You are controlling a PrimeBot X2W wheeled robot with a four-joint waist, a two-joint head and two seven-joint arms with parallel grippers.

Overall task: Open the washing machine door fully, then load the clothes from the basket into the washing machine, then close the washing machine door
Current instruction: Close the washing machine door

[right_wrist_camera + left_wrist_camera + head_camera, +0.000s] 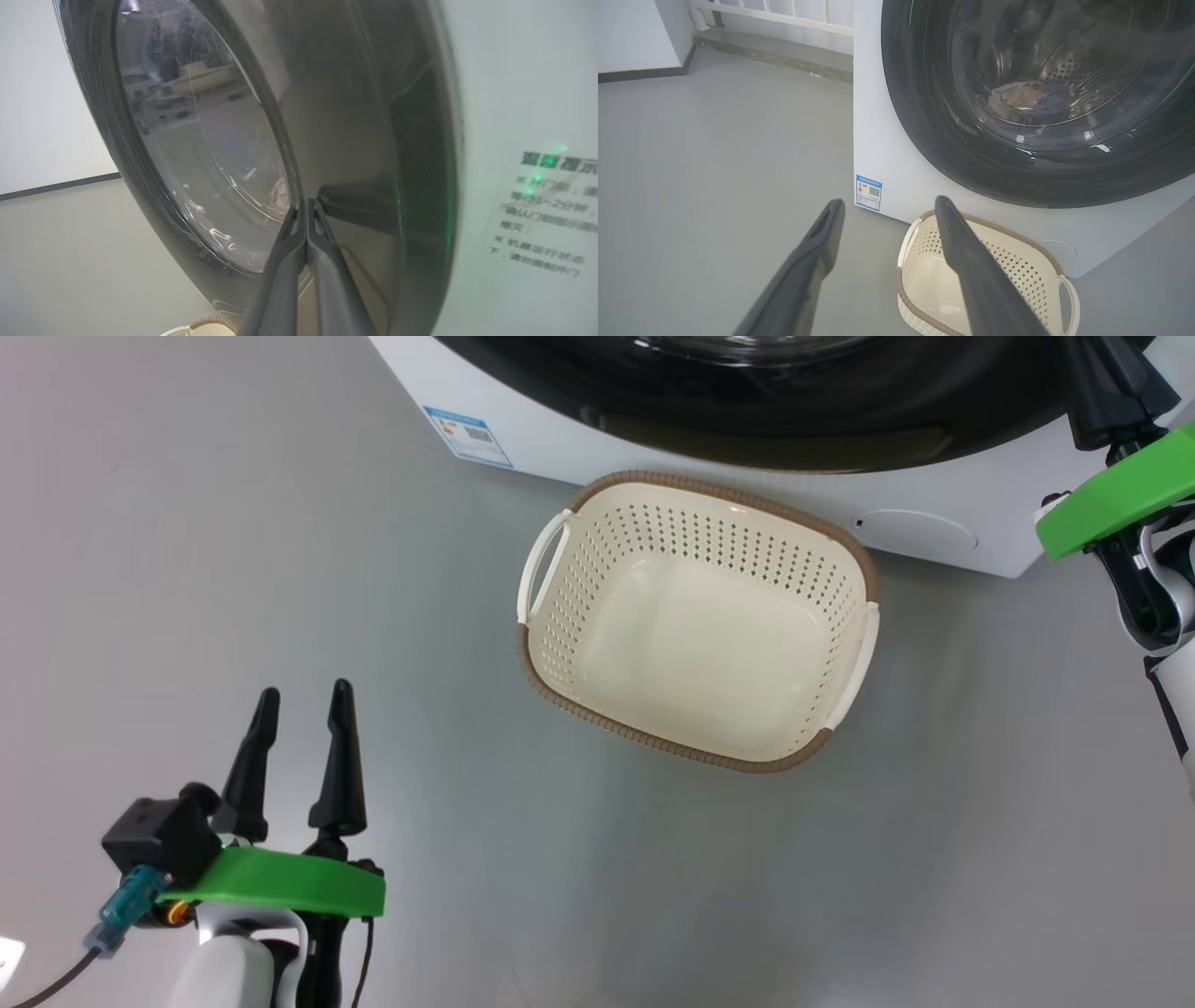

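Left wrist view, washing machine: big white box on the grey floor, the round door taking up most of its front.
Washing machine door: glossy black rim lying against the white front. From the right wrist view I can make out no gap, though I cannot tell whether it has clicked shut.
Basket: on the floor just in front of the machine, below the door, with nothing in it.
Clothes: a crumpled heap, pale and blue, low in the steel drum behind the glass.
Left gripper: fingers spread wide around nothing, low over bare floor, left of the basket and well apart from the door.
Right gripper: fingers pressed together, holding nothing, tips at the door's black rim just beside the glass, touching it as far as I can see.
Blue label: lower corner of the front, on the robot's left.
What the next move turns on: the door lies dead ahead of the right jaws, along their own long axis, so I'd say a straight push seats it. The right arm is far nearer.
Stage, as I judge it: loading done, closing in hand or just finished.
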